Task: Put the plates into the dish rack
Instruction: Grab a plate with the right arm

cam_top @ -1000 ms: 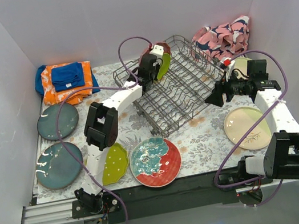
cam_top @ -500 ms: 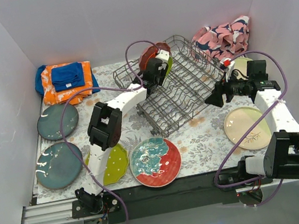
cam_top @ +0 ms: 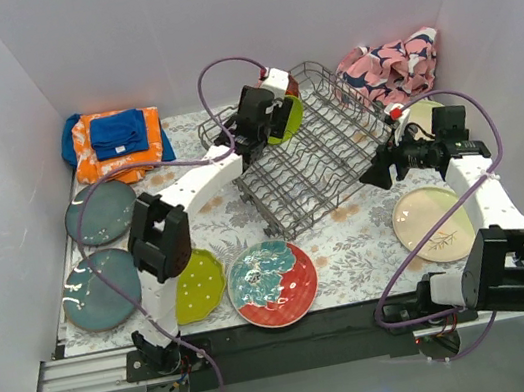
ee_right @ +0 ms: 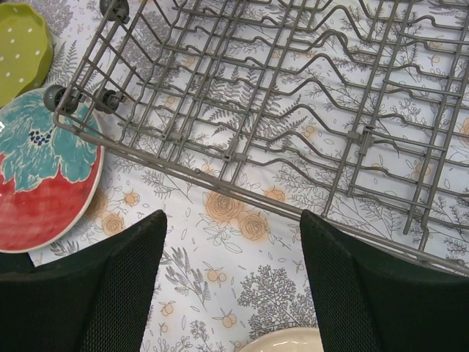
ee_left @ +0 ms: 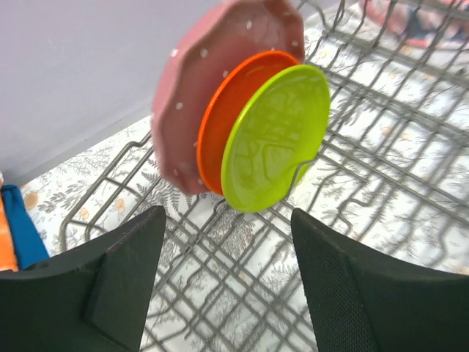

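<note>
floral tablecloth [cam_top: 356, 240], wire dish rack [cam_top: 322, 160], pink, orange, lime plates [ee_left: 275, 139] on edge, left tool [ee_left: 227, 238] and right tool [ee_right: 233, 220] released

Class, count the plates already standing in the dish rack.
3: pink plate, orange plate, lime plate, upright side by side at the dish rack's far end; another might be hidden behind them.

A robot test booth in a lab rather than a real kitchen: plain white panels [cam_top: 113, 39] box in the table on three sides, an aluminium rail [cam_top: 80, 375] and purple cables [cam_top: 214, 62] run along it, while a floral tablecloth [cam_top: 351, 241] and wire dish rack [cam_top: 321, 155] (household props) dress the surface
</note>
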You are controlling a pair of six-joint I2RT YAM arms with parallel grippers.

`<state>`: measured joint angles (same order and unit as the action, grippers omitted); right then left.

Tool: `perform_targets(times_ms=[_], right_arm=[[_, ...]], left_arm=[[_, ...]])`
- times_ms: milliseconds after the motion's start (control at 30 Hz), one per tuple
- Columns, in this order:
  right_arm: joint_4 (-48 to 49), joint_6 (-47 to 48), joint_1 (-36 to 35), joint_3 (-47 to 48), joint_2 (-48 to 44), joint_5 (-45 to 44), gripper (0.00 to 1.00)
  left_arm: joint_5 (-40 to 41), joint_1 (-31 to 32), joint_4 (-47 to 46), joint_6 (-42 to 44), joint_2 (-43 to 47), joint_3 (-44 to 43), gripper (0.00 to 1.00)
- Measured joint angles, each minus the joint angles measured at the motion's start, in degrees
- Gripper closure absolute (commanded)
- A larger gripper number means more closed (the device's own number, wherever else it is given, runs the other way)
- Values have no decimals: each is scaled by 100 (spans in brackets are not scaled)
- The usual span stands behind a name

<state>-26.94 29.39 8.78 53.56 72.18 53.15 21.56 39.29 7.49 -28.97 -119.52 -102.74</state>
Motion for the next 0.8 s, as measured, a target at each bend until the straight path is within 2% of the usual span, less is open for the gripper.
perform_targets(times_ms=[233,467,567,733,800], right_arm=[[-76,291,0,0,144,33,21],[-579,927,-286,0,271,76,20],[-890,1456,-861,-2,186,-83,20],[-1198,2343,-2258,-197,-52,-520,20],[-1353,2708,-2708,-295,-168,-647,16]], left_arm=[[-238,33,-94,-310,1676,1224,27],[-560,42,94,-1058,3519,2955,27],[-774,15,306,-1624,4566,3910,27],[-1169,-68,667,-2658,6133,5211,27],[-1338,-96,800,-3060,6607,5624,27]])
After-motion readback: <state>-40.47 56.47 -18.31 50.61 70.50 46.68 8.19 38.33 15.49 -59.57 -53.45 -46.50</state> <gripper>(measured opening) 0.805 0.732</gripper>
